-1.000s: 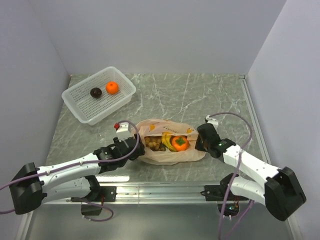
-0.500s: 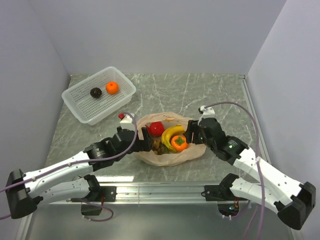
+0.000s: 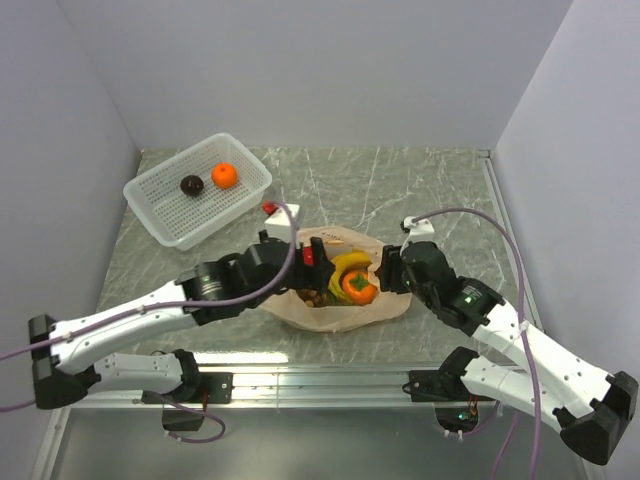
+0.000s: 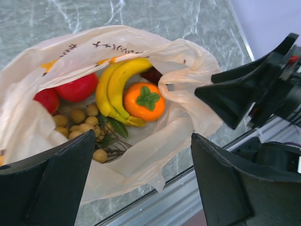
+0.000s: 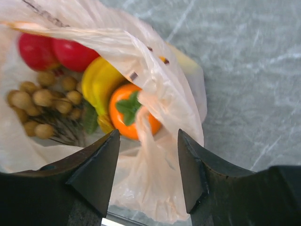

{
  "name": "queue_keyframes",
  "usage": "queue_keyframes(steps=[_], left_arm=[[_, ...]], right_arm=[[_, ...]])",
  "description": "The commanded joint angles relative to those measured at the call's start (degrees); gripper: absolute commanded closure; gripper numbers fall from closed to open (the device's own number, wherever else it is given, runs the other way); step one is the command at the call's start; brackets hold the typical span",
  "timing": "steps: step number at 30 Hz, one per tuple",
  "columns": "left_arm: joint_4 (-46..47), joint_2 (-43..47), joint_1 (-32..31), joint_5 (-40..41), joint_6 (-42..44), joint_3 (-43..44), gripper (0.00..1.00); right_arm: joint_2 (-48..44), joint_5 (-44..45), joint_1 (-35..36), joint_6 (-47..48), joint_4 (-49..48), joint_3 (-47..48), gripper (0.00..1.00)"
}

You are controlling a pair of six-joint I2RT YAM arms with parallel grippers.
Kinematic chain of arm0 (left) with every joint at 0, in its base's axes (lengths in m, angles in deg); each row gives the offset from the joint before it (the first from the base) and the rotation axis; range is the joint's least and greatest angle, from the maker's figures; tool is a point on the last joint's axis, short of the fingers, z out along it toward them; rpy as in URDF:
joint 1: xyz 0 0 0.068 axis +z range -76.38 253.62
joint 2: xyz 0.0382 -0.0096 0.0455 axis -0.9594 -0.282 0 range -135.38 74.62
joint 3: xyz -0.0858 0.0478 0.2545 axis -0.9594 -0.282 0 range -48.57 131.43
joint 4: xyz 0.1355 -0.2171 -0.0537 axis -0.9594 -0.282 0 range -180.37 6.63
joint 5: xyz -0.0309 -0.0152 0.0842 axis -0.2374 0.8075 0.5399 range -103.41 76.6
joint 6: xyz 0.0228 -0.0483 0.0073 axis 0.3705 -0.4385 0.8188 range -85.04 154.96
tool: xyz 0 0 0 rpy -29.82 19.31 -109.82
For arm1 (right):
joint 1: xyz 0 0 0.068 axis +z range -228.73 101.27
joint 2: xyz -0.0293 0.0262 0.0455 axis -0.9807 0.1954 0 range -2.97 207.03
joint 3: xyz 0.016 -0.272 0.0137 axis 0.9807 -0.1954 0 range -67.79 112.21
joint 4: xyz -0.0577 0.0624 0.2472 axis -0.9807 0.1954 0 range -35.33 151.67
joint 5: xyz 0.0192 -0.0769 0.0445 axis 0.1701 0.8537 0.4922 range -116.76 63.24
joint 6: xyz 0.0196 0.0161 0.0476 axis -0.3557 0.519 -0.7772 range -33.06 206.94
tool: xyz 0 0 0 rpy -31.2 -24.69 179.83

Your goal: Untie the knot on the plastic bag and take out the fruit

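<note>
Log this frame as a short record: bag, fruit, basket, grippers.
bag: plastic bag, centre, mouth open, untied
fruit in bag: bananas, persimmon, red fruit, small brown balls
basket: white basket far left, holding tangerine and dark round fruit
left gripper: open, above the bag
right gripper: open at the bag's right edge, plastic between its fingers

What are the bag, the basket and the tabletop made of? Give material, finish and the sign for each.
Plastic bag: thin, soft plastic film, peach and translucent; it crinkles and the fruit shows through.
Basket: likely rigid white plastic, with perforated mesh walls.
Tabletop: looks like grey-green marble with white veins, possibly a printed surface.
</note>
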Motion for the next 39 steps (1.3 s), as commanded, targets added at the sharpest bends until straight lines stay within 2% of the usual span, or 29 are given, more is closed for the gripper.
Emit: queue_keyframes(steps=[1,4,8,12,19,28,31,32,33,36,39], left_arm=[[-0.46,-6.83,-1.01,3.46,-1.7,2.12,0.13],[3.42,-13.95,-1.01,3.2,-2.75,1.85,0.15],[7.54,-21.36,1.0,6.8,-4.86,1.68,0.17],[13.52,-27.42,5.84,3.56,-5.4,0.36,0.17],[15.2,-39.45,6.99,1.89,-5.31,4.57,0.18],[16.26,-43.77,6.99,-1.72,-5.31,4.4,0.19],[15.73,-44.4,6.99,-1.72,-4.52,5.46,0.34],[16.08,-43.96,6.99,-1.72,-4.34,5.28,0.46],[16.34,-43.26,6.99,-1.55,-4.17,5.02,0.51],[17.57,-39.75,6.99,-0.76,-3.29,3.62,0.64],[18.98,-36.32,6.99,0.21,-2.15,1.86,0.7]], right_arm=[[-0.77,2.8,0.33,-2.68,-3.85,-3.77,0.42],[-1.3,4.03,0.41,-4.26,-6.41,-6.67,0.42],[-1.47,4.91,0.33,-6.28,-8.43,-9.23,0.43],[-1.65,4.74,0.24,-7.34,-10.02,-11.6,0.43],[-1.74,2.37,0.24,-7.78,-11.95,-13.45,0.43],[-1.57,1.49,0.33,-7.87,-15.11,-15.56,0.43],[-0.78,1.49,0.24,-7.78,-15.73,-15.38,0.43],[-0.51,1.75,0.24,-7.96,-15.82,-15.38,0.43],[-0.42,1.84,0.24,-8.05,-15.82,-15.3,0.43],[-0.07,2.45,0.24,-8.22,-16.26,-15.56,0.43],[0.46,2.37,0.33,-8.4,-16.52,-15.74,0.44]])
